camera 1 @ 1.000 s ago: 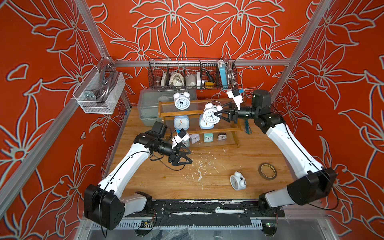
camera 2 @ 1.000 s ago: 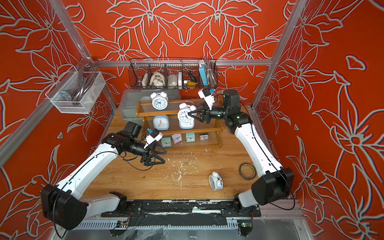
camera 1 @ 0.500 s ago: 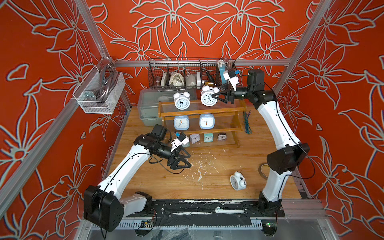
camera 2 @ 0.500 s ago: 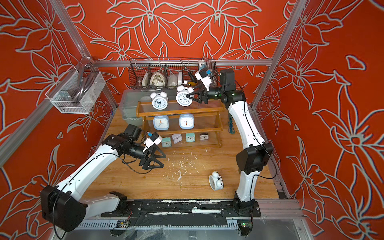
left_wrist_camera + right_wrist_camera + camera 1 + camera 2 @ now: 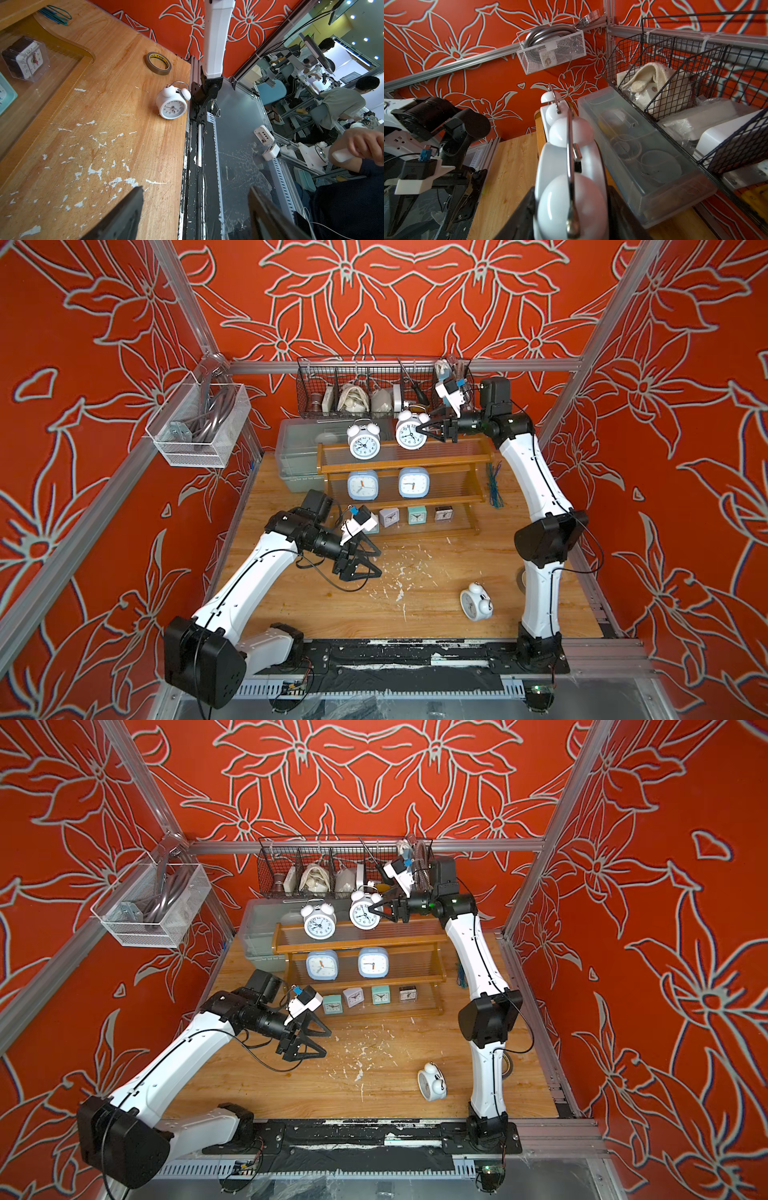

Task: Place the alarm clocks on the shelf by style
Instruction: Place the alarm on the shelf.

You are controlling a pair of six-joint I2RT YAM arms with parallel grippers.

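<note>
Right gripper (image 5: pixel 420 432) clamps a twin-bell clock (image 5: pixel 405 436) over the shelf (image 5: pixel 415 467) top tier, right of its standing twin (image 5: pixel 364 443); left gripper (image 5: pixel 379 563) gapes empty.

The right end effector (image 5: pixel 423 432), clamped on a white twin-bell clock (image 5: pixel 410 432), has come up from the middle tier of the shelf (image 5: pixel 399 467) to its top tier. The clock now hangs at the end effector's tip, close beside the second twin-bell clock (image 5: pixel 364 443) farther out. The light-blue square clock (image 5: pixel 413 483) it covered a second ago shows below the end effector. The right arm's elbow (image 5: pixel 548 537) has risen and folded in, nearly hiding the tape roll (image 5: pixel 158 63) in both top views.
</note>
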